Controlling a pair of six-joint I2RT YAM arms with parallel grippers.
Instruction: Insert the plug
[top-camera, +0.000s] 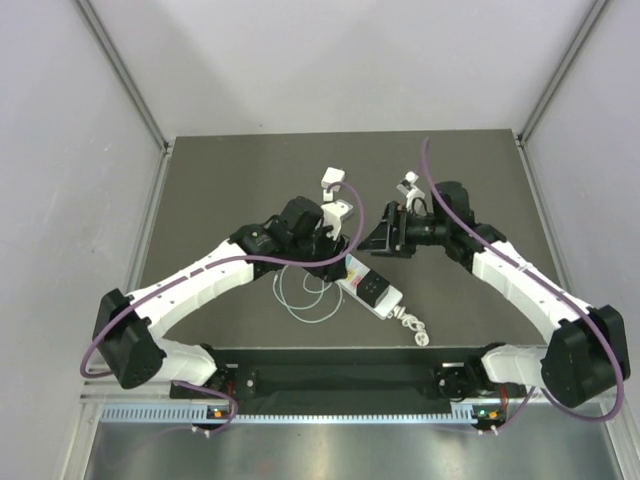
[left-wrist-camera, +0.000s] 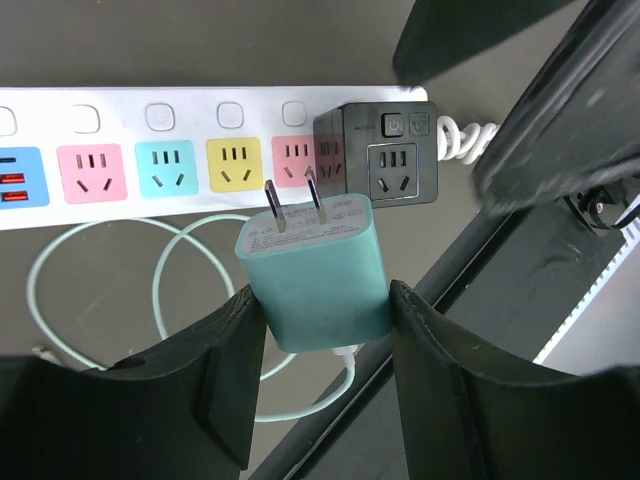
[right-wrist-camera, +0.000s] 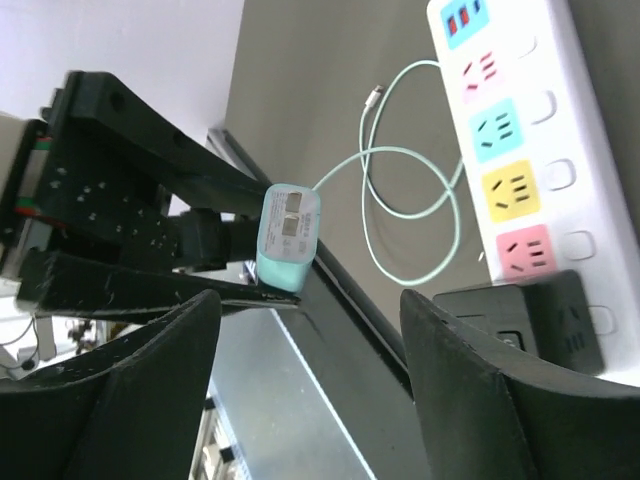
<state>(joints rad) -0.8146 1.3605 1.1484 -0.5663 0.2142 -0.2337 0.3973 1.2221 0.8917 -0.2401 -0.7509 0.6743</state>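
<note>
From above, the power strip (top-camera: 372, 290) lies on the bench (top-camera: 250, 170) between both arms. In the left wrist view, the left hand (left-wrist-camera: 325, 292) grips the teal plug (left-wrist-camera: 318, 265), its prongs pointing at the strip and seemingly short of it. In the right wrist view, the right hand (right-wrist-camera: 310, 300) is open and empty.

Reaching inward with both arms; gripping plug (left-wrist-camera: 315, 265) in left pincer (left-wrist-camera: 322, 292), right pincer (right-wrist-camera: 310, 300) spread wide, empty.

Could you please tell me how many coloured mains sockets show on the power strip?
4, in a row: pink socket, teal socket, yellow socket, then second pink socket beside the black adapter, which may hide another.
</note>
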